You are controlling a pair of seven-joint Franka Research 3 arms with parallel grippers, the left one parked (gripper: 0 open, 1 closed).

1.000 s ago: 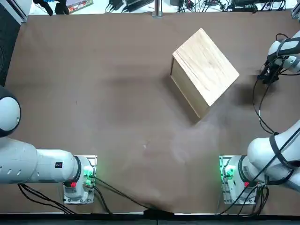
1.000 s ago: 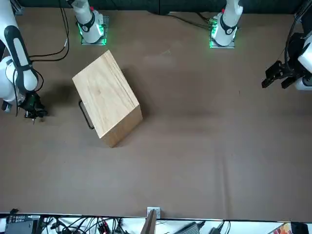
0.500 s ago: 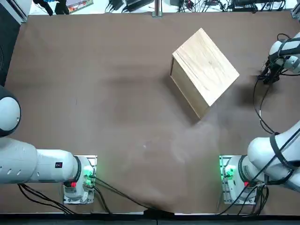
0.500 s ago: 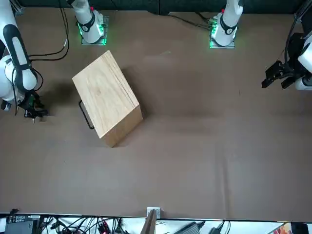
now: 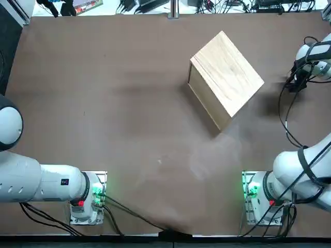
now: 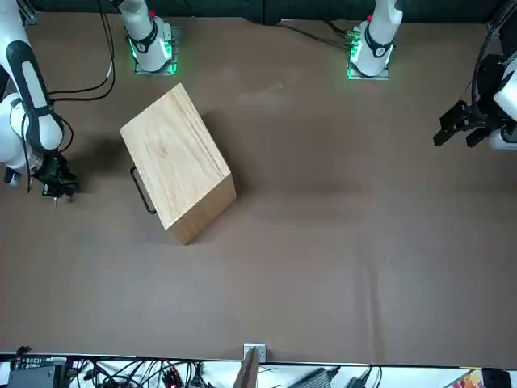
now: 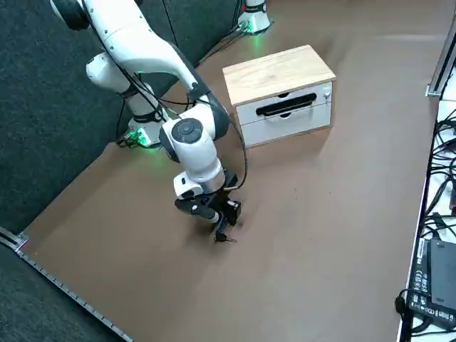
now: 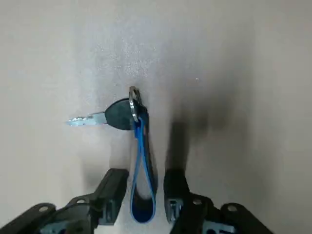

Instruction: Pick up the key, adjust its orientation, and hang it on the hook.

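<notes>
Where the two fingers of the right gripper (image 8: 145,187) are seen closely, they are held apart, and the blue strap (image 8: 142,165) of the key (image 8: 119,115) is seen in the gap between them; on both sides of the strap some space is left, so that it is not clamped. Just past the fingertips the black head of the key is found, joined to the strap by a metal ring (image 8: 134,104); the silvery blade is turned sideways, about across the direction of the strap; whether the key is lying on the brown table (image 7: 320,206) or is raised over it cannot be told.

To the robot's left of the right gripper, well apart from it, the wooden box (image 7: 278,71) is placed on the table, turned at an angle; its white front is fitted with a black handle (image 7: 286,105). Farther away, past the far edge of the table, a metal post (image 5: 174,9) and black cables (image 5: 209,6) are seen.
</notes>
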